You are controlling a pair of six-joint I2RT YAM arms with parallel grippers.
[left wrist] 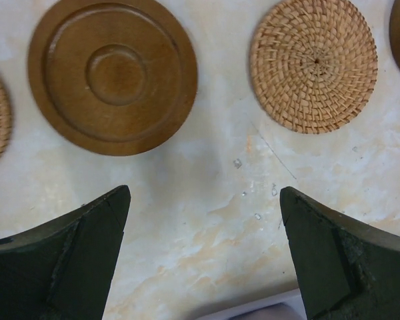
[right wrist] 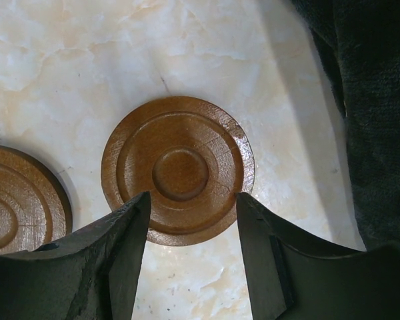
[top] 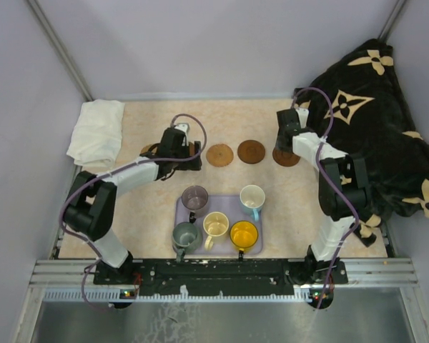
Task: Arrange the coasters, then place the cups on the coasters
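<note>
Several coasters lie in a row across the table: a woven tan coaster (top: 219, 155), a dark brown coaster (top: 252, 151) and another brown coaster (top: 286, 156). My left gripper (top: 184, 156) hovers open over the row's left part. Its view shows a brown wooden coaster (left wrist: 112, 75) and a woven coaster (left wrist: 313, 65) beyond the left gripper (left wrist: 205, 200), which holds nothing. My right gripper (right wrist: 192, 203) hangs open above the rightmost brown coaster (right wrist: 178, 170), which lies flat. On the lavender tray (top: 229, 209) stand the purple-grey cup (top: 195, 198), white cup (top: 252, 197), cream cup (top: 216, 225), yellow-orange cup (top: 244, 234) and grey-green cup (top: 186, 236).
A black blanket (top: 372, 107) with tan flower marks is heaped at the right, close to the right arm. A folded white cloth (top: 96, 128) lies at the back left. The tray's edge (left wrist: 253, 310) shows just below the left fingers.
</note>
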